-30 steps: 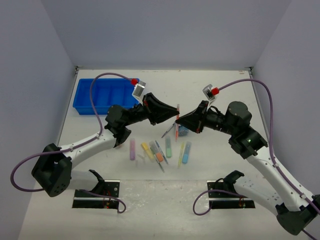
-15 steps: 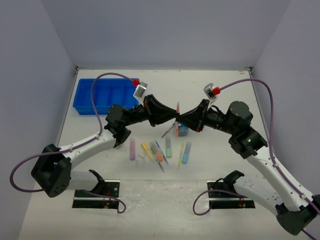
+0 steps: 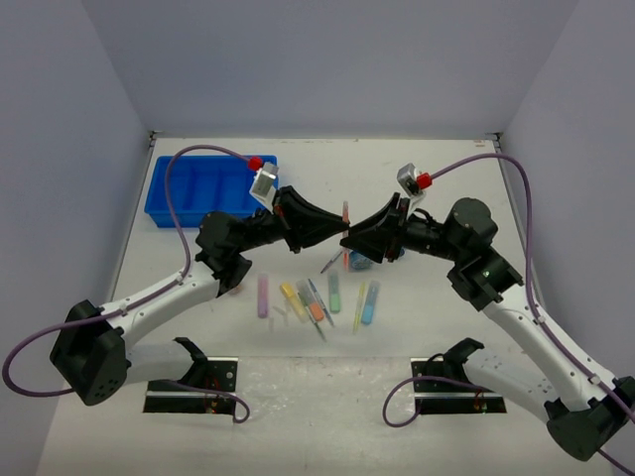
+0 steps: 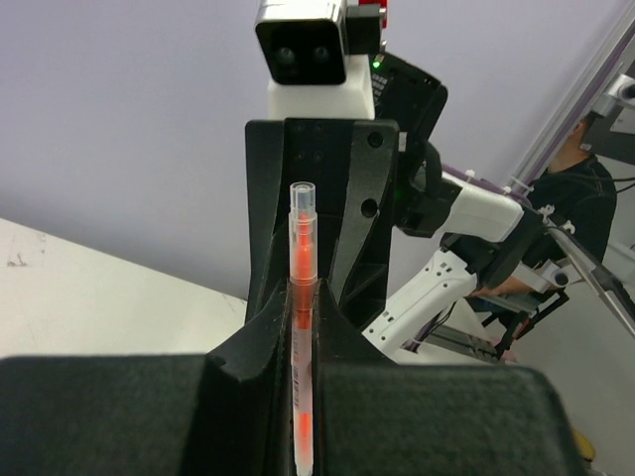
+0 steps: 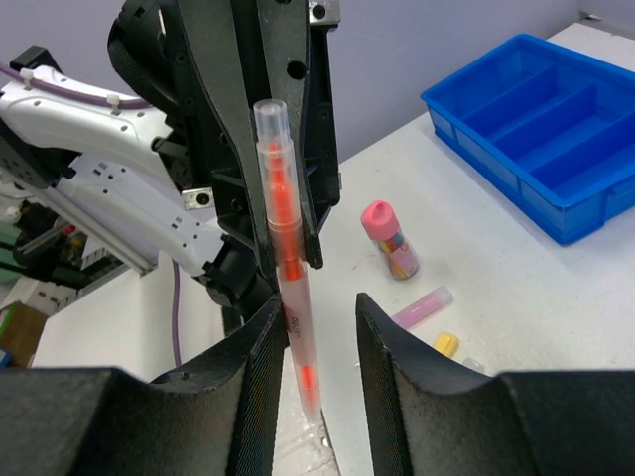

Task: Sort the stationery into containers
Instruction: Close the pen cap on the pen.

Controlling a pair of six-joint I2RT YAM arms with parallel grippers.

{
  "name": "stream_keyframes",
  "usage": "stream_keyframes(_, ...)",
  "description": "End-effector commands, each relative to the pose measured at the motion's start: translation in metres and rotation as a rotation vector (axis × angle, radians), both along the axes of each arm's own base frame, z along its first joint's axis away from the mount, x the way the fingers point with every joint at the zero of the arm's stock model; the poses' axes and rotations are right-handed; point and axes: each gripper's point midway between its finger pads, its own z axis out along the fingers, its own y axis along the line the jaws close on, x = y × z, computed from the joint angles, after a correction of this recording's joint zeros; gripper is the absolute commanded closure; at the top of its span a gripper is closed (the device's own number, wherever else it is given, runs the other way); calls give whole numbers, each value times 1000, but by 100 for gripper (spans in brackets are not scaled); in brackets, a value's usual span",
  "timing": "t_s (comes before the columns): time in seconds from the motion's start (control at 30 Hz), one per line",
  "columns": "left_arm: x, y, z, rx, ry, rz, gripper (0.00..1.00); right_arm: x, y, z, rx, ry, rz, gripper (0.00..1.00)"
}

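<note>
The left gripper [image 3: 335, 231] clamped the orange pen [image 4: 301, 297] upright above the middle of the table [image 3: 446, 178]. The right gripper [image 5: 317, 309] had its jaws narrowly parted around the same pen. Pastel marker sticks [image 3: 316, 297] lay nearer the near edge, and the blue tray [image 3: 164, 213] sat at the far left corner.

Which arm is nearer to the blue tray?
Left. The left arm passes beside the right end of the blue tray, left gripper shut on the orange pen; the right arm is farther right, beyond that pen.
</note>
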Motion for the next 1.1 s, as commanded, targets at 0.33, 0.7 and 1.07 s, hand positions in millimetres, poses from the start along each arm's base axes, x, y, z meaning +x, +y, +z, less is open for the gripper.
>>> stream_keyframes(0.33, 3, 7, 23, -59, -50, 69, 100, -14, 21, 9, 52, -37, 164, 100)
stream_keyframes(0.7, 31, 11, 26, 83, -59, 248, 48, 4, 18, -6, -33, -28, 77, 100)
stream_keyframes(1.07, 45, 5, 28, 146, -44, 279, 66, -2, 19, -3, -38, -34, 110, 100)
